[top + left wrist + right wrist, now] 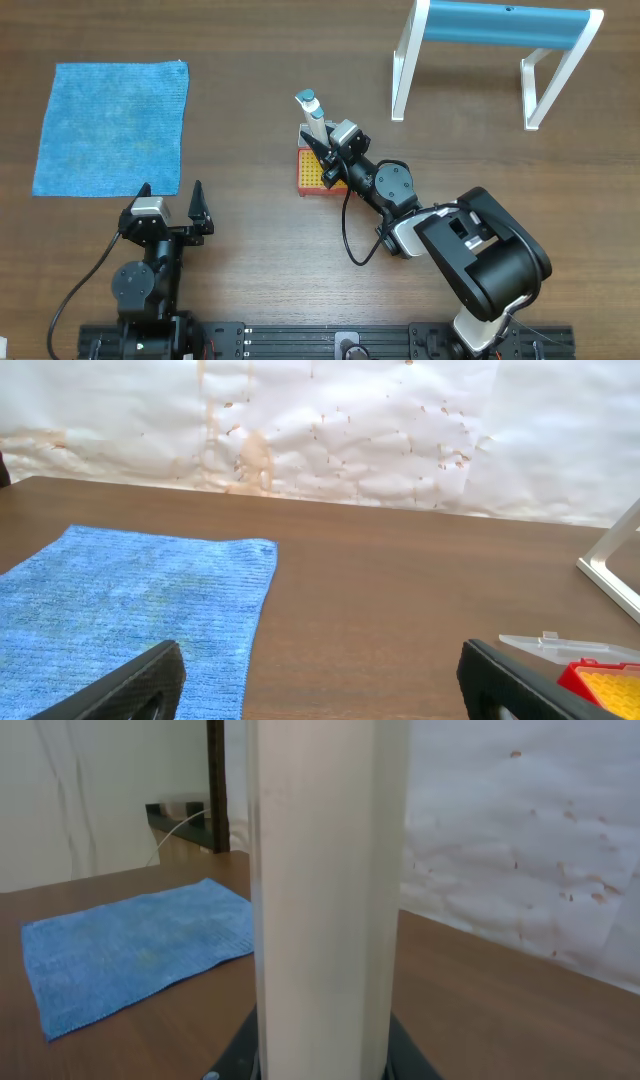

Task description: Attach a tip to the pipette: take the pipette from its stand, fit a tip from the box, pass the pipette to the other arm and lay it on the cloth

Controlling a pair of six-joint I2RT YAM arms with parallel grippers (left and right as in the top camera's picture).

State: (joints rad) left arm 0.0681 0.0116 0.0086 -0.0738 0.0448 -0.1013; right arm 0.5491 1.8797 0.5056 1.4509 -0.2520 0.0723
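Observation:
My right gripper point(322, 143) is shut on the white pipette point(313, 118), held upright over the red tip box point(312, 172) with yellow tips. In the right wrist view the pipette's pale body point(325, 900) stands right in front of the camera, between the fingers. Its blue-grey top point(307, 98) points toward the table's far side. The blue cloth point(112, 130) lies flat at the far left; it also shows in the left wrist view point(120, 610). My left gripper point(172, 200) sits open near the cloth's near right corner, holding nothing. The tip box point(600, 682) lies off to its right.
The white-and-blue pipette stand point(495, 55) is at the far right, its frame edge point(610, 565) visible from the left wrist. A clear lid point(560, 648) lies by the tip box. A black cable point(350, 235) loops beside the right arm. Bare brown table lies between cloth and box.

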